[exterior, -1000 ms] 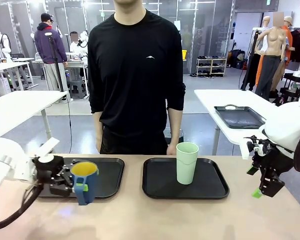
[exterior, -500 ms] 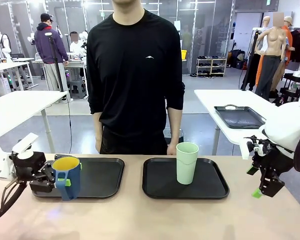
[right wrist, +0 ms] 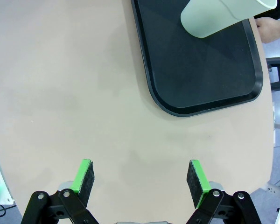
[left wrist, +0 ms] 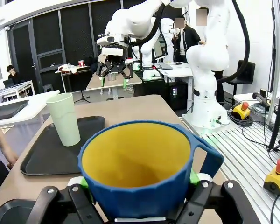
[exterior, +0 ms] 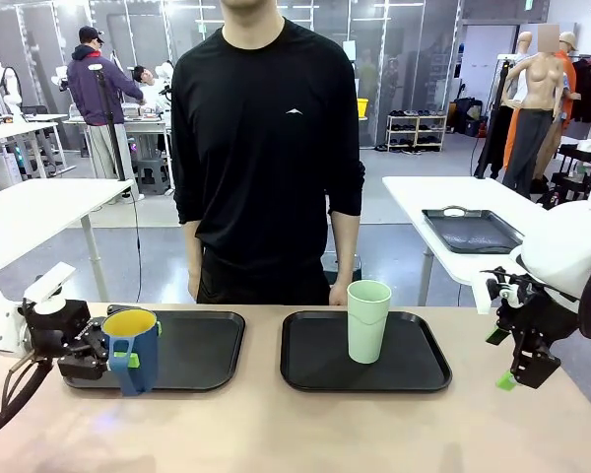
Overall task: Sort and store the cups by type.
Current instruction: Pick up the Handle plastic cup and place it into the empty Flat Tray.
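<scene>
Tabletop (exterior: 276,424) of pale beige runs across the front view, with a person in a black long-sleeved top (exterior: 266,148) standing at its far edge, arms hanging down. Two black trays lie side by side on it: the left tray (exterior: 202,350) and the right tray (exterior: 414,360), a strip of bare surface between them.

The left arm comes in low from the left side, and the left gripper (exterior: 97,355) is clamped on the dark blue mug (exterior: 131,350), its fingers pressed to the mug's sides below the rim. The mug is upright at the near left end of the left tray, its handle toward the camera and its yellow inside showing; whether its base touches the tray cannot be told. The right gripper (exterior: 517,372) hangs over the right end of the tabletop with its jaws spread wide and nothing between the green pads (right wrist: 85,181).

The pale mint-green tumbler (exterior: 367,321) stands upright on the right tray, near its middle, well apart from both grippers.
</scene>
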